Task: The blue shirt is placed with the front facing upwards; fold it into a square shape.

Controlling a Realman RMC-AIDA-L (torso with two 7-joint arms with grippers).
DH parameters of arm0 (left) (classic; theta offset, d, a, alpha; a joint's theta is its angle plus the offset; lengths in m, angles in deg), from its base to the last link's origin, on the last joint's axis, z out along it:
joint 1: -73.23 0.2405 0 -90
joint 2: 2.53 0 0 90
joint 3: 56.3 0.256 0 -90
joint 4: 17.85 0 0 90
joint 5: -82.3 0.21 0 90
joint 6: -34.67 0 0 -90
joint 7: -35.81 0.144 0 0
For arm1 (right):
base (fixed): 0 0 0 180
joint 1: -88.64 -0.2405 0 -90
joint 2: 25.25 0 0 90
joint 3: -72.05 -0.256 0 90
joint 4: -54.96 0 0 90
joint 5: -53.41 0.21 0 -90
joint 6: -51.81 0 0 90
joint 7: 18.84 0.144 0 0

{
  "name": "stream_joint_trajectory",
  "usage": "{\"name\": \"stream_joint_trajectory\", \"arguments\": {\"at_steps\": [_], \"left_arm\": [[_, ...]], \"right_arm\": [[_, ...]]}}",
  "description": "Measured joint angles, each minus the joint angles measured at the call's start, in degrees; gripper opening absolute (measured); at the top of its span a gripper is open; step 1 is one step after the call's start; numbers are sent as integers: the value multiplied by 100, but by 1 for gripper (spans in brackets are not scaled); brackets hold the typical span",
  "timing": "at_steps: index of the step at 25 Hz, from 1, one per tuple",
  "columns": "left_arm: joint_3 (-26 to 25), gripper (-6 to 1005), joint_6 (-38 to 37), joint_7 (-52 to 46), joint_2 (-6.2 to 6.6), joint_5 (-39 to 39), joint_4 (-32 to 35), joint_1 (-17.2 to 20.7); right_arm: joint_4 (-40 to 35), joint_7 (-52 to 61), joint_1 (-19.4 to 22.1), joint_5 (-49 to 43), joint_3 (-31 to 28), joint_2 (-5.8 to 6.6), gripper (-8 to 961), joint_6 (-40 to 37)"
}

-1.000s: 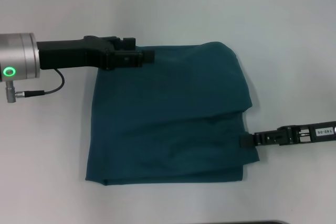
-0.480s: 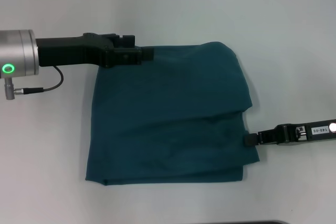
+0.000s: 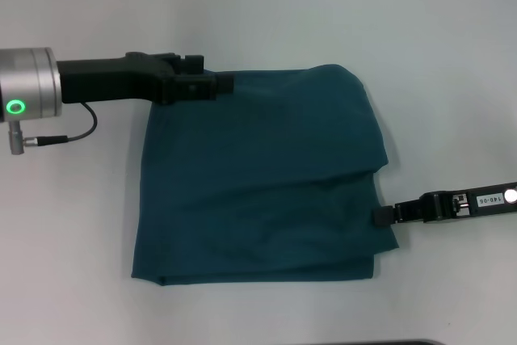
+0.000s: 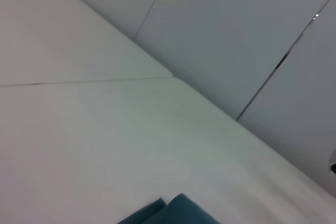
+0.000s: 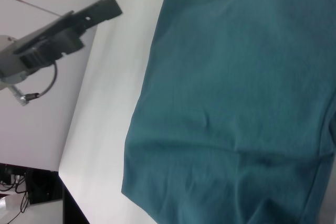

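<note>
Left gripper, state unclear | blue shirt far-left corner | right gripper, unclear, right edge

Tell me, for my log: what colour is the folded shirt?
Plain dark teal-blue shirt, clearest in the head view.

Matt cloth blue shirt (softly creased), smooth table

A plain white worktop carries the shirt, which lies flat on it, folded into a rough rectangle.
</note>
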Motion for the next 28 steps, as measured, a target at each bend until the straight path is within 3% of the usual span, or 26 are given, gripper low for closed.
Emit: {"name": "stream_joint_trajectory", "arguments": {"at_steps": [18,28], "left_arm": [[637,843,1460,-129,-65,513,576,-110],[751,843,1665,-139,-72,553,671,-169]], "right_arm": [[-2,-20,-35,-4,18,-43,5,-146],[-46,-9,16,-92,177,73,5,-403]]}}
